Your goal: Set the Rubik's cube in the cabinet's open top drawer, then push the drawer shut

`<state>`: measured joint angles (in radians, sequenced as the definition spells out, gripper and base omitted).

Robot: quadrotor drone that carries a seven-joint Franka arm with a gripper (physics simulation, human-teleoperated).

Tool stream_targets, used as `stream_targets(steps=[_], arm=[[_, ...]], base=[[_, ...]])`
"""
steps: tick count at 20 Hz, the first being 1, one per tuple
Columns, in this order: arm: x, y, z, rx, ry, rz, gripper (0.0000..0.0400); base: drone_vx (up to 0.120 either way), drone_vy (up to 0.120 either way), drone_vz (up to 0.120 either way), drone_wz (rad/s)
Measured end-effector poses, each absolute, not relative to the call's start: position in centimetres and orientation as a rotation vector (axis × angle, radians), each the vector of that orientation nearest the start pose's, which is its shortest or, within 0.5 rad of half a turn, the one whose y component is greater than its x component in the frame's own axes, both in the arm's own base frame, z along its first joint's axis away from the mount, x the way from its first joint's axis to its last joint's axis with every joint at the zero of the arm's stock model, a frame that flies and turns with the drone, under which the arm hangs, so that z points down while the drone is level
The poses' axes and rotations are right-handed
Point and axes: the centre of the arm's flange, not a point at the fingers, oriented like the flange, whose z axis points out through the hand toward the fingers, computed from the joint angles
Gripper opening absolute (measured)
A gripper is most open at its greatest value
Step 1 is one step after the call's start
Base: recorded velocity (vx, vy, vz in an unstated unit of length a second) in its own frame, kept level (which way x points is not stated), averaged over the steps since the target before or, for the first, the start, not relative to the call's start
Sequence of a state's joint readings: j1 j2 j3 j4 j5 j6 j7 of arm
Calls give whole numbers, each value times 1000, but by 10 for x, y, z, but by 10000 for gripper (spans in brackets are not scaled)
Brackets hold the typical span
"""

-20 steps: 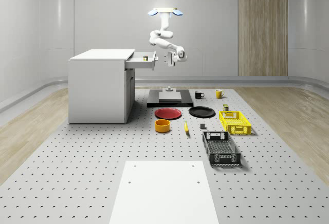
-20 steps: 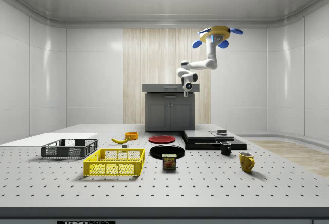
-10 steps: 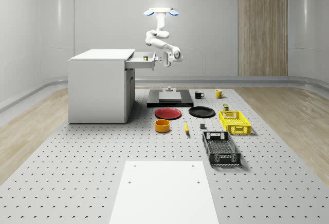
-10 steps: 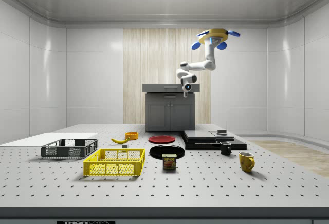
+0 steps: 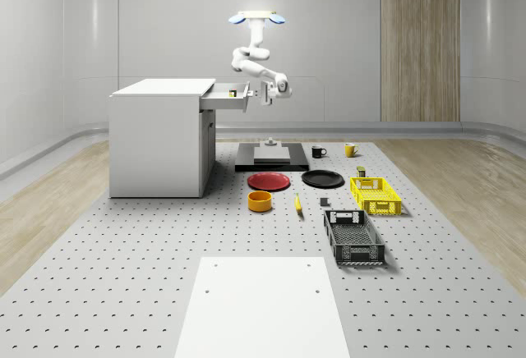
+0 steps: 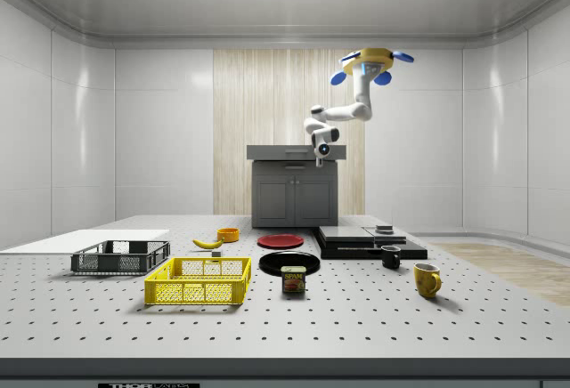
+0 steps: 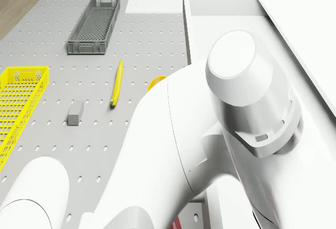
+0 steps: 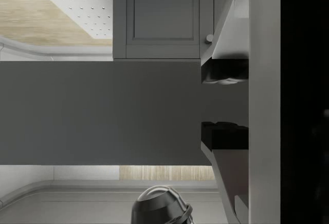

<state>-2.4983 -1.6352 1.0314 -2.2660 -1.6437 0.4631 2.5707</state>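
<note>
Okay, so your drone point(image 5: 258, 18) is hovering in the air just off the front of the cabinet point(image 5: 160, 140), up above the pulled-out end of the top drawer point(image 5: 226, 95) and on the whole-scene view's right of the cabinet. The arm point(image 5: 251, 61) bends down and back toward the cabinet, which puts the gripper point(image 5: 255, 94) level with the drawer front and right up against it. I can't tell from these angles whether it's actually touching. In the wrist view the two fingers point(image 8: 223, 72) are spread apart with nothing between them, so the hand is released and empty, and the flat grey drawer face fills the space behind them. The Rubik's cube point(image 5: 233, 92) is sitting inside the drawer near its front end, poking up just over the rim. The drawer itself is out, not pushed in. Down on the table, well below all this, you've got the red plate point(image 5: 269, 181), the orange bowl point(image 5: 260, 201), the banana point(image 7: 116, 83) and the yellow crate point(image 5: 376, 195).
</note>
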Motion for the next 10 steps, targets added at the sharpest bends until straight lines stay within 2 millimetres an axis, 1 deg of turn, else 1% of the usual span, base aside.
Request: stream_targets(steps=[2, 3, 6, 10], arm=[[320, -100, 631, -1482, 611, 612, 106], [320, -100, 631, -1482, 611, 612, 105], [320, -98, 631, -1482, 611, 612, 105], [320, -85, 631, -1482, 611, 612, 105]], base=[[0, 0, 0, 0], [0, 0, 120, 0], [0, 0, 0, 0], [0, 0, 0, 0]])
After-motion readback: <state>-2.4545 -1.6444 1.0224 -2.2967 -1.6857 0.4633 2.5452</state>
